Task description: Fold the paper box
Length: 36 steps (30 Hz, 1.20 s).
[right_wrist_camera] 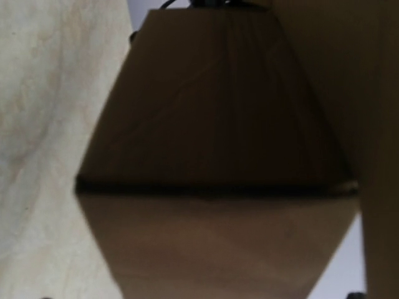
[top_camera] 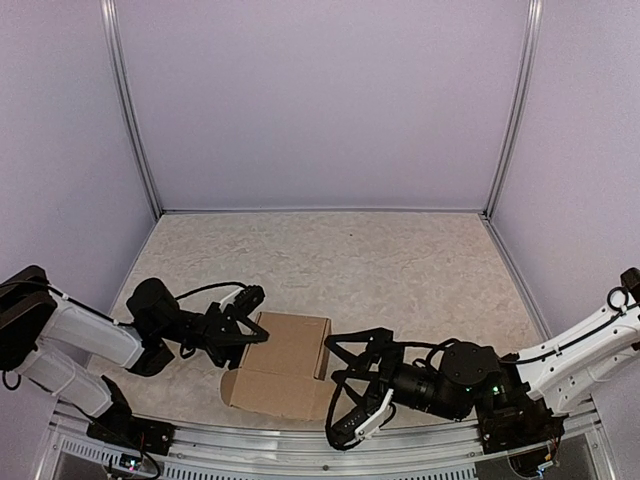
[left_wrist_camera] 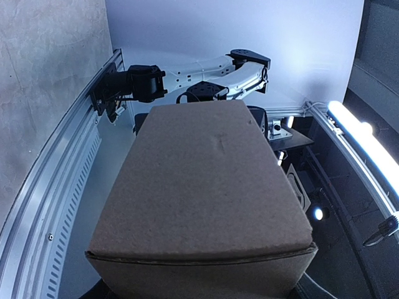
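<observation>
Brown cardboard paper box (top_camera: pixel 285 365), squarish, creased, held above mottled table (top_camera: pixel 350 260).

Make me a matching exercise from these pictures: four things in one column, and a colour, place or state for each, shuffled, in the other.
Things:
1. paper box
2. left gripper
3. right gripper
4. table

Descriptions:
A. jaws spread wide
B. plain brown
C. mottled beige
D. at the box's far left corner

Pairs: 1-B, 2-D, 3-A, 4-C.
</observation>
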Each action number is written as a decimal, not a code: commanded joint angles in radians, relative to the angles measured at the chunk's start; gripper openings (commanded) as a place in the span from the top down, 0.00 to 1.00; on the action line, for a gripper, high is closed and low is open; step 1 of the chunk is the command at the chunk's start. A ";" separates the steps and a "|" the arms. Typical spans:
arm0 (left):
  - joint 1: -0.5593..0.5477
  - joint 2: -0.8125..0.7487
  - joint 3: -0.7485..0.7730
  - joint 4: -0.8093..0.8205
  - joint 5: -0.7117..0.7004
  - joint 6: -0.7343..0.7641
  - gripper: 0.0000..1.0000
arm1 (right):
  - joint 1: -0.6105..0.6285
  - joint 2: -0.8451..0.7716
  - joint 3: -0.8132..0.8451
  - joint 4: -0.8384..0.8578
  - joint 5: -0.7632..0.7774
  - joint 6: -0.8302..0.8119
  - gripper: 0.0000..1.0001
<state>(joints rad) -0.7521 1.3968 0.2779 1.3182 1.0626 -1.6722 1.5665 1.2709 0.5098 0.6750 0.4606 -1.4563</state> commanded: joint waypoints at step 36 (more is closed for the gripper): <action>-0.040 -0.037 0.028 -0.040 -0.031 0.183 0.18 | 0.035 0.062 0.036 0.161 0.079 0.021 0.59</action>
<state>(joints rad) -0.7830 1.4319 0.2867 1.3502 1.0554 -1.6279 1.5917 1.3739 0.5442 0.8078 0.5194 -1.4998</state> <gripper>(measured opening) 0.781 0.580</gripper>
